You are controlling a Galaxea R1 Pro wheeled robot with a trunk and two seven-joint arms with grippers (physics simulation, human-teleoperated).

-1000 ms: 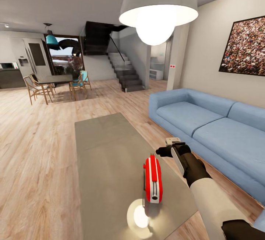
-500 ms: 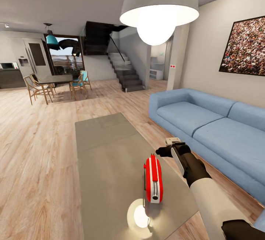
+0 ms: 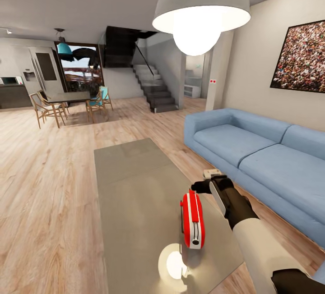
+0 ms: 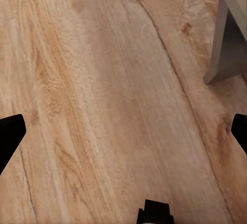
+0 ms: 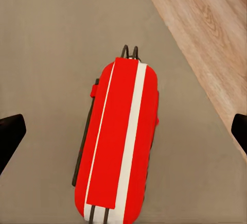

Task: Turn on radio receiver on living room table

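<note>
— Red rounded radio receiver [image 3: 192,218] with a white stripe: where is it?
— Standing on the glossy grey-beige low table [image 3: 135,186], near the edge facing the blue sofa [image 3: 262,158].
— And the right gripper [image 5: 123,131]?
— Hanging above the radio, fingers spread wide.
— The left gripper [image 4: 123,131]?
— Fingers wide apart over the light wood floor [image 4: 103,95], beside a grey table leg [image 4: 226,49].

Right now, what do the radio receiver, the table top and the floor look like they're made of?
Radio receiver: glossy red plastic, apparently, with a white stripe. Table: smooth grey-beige top, polished; it mirrors the lamp. Floor: light wood planks with visible grain.
</note>
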